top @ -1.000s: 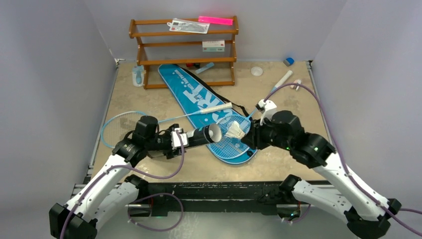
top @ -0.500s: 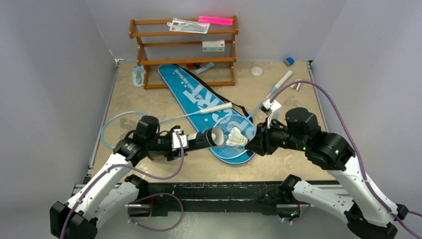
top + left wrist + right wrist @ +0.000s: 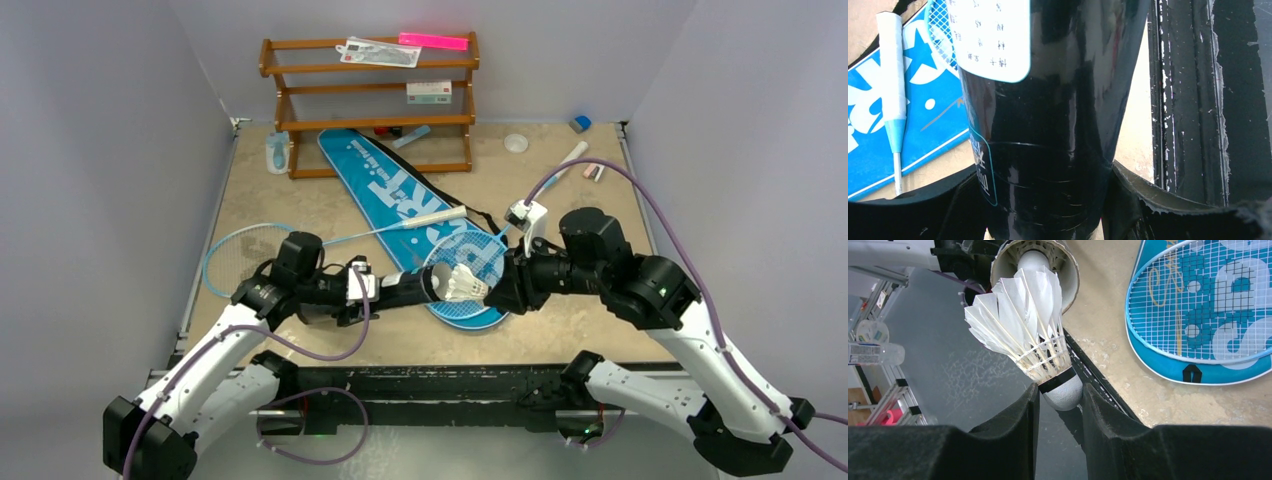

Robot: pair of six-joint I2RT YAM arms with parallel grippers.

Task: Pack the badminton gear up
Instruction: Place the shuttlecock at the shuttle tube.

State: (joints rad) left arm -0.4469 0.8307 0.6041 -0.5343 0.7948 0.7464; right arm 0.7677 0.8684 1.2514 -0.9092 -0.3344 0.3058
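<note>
Pinching a white feather shuttlecock (image 3: 462,284) (image 3: 1023,325) by its rounded cork end, the right pincer (image 3: 497,290) (image 3: 1060,400) has both dark pads pressed on the cork w/ the feather skirt pointing away from it. The skirt faces the open mouth of a glossy black cylinder tube (image 3: 410,290) (image 3: 1058,100) (image 3: 1035,260) and sits right at the rim; can't tell if the tips are past it. Inside the mouth a pale rounded shape shows, seen from the right wrist.

The left pincer (image 3: 385,292) (image 3: 1048,200) is clamped round the tube's body, one finger each side. The tube lies approx. level, mouth toward the right arm, and carries a white label w/ a teal edge. Both tube and shuttlecock are held off the tan desk (image 3: 300,200), near its front edge.

Below them lies a blue racket-shaped bag lettered SPORT (image 3: 390,180) (image 3: 923,130) (image 3: 1193,365), running diagonally from the rack toward the front. One light-blue racket w/ white handle (image 3: 470,262) (image 3: 1208,305) has its head on the bag's wide end, handle reaching to the back right. The second light-blue racket (image 3: 235,255) (image 3: 890,65) has its head on the desk at left and its white grip across the bag.

At the back stands a brown wooden three-tier rack (image 3: 370,90), w/ a small pale-blue bottle (image 3: 277,152) just beside its left foot.
</note>
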